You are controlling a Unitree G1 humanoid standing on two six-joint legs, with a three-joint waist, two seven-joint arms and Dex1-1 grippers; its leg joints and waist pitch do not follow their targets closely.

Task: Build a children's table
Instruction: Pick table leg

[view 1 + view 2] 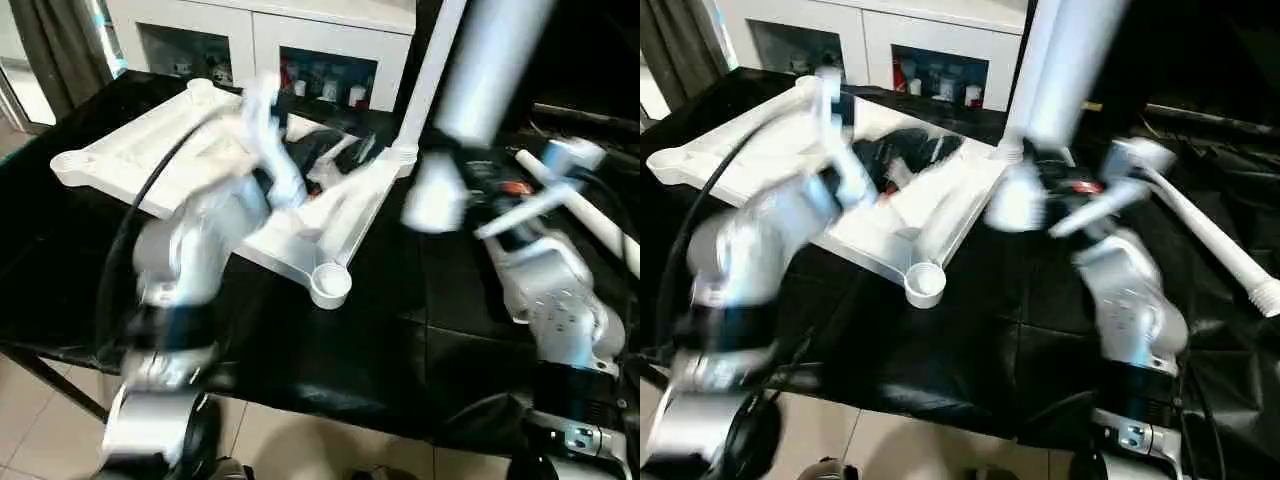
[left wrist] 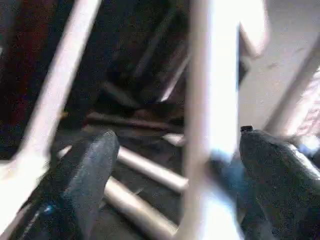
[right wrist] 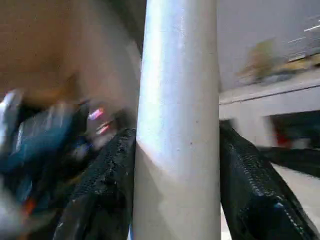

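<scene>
On black-draped work table (image 1: 400,330), white tabletop (image 1: 130,150)

black-draped work table (image 1: 400,330), white cabinet (image 1: 330,40)

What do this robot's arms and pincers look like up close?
Both arms are silver metal, built of rounded segments with dark joints. A black cable loops along the left arm. Each ends in two black fingers; the right gripper's fingers look textured.
</scene>
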